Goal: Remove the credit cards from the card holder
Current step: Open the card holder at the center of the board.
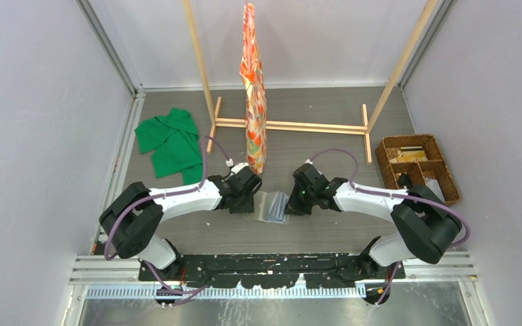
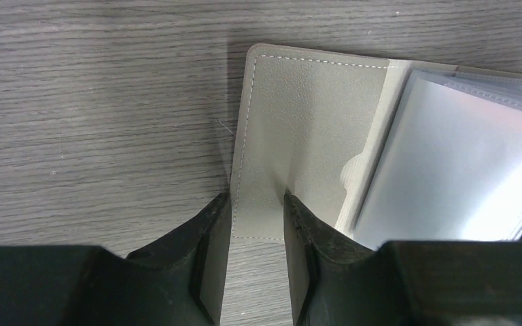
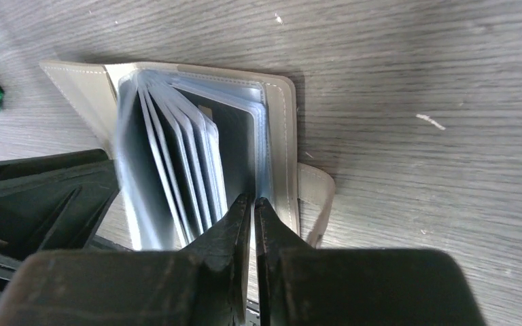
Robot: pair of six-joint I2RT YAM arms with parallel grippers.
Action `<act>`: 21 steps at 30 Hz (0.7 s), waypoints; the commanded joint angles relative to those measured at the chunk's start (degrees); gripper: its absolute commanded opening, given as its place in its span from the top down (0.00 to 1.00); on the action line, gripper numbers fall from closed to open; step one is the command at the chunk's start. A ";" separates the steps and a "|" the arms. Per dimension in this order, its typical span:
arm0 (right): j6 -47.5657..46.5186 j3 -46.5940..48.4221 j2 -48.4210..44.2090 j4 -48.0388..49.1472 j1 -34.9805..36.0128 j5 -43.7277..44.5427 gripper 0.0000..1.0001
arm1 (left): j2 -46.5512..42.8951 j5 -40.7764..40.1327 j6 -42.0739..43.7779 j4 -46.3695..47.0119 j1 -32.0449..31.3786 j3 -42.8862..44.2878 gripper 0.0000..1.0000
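The grey card holder (image 1: 274, 206) lies open on the table between my two grippers. My left gripper (image 2: 257, 200) is open, and its fingertips rest at the near edge of the flat left cover (image 2: 306, 115), one on the cover and one just beside it. Several clear pocket sheets (image 3: 177, 156) fan upward from the spine. My right gripper (image 3: 253, 202) is shut on the near edge of the last sheet, next to the right cover (image 3: 282, 136). The credit cards cannot be told apart from the pockets.
A brown wicker basket (image 1: 418, 166) stands at the right. A green cloth (image 1: 170, 142) lies at the back left. A wooden rack (image 1: 289, 125) with a hanging patterned cloth (image 1: 253, 88) stands just behind the grippers. The holder's strap tab (image 3: 316, 197) sticks out at its right.
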 commanded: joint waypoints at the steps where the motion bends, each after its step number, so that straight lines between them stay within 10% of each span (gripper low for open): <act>1: -0.64 4.28 0.55 3.03 2.54 -1.78 0.88 | 3.73 2.46 0.28 1.65 0.12 -1.59 0.64; 21: -2.75 6.29 0.21 -0.96 4.03 2.73 0.83 | -12.27 -7.05 2.44 -16.37 -0.14 3.63 0.54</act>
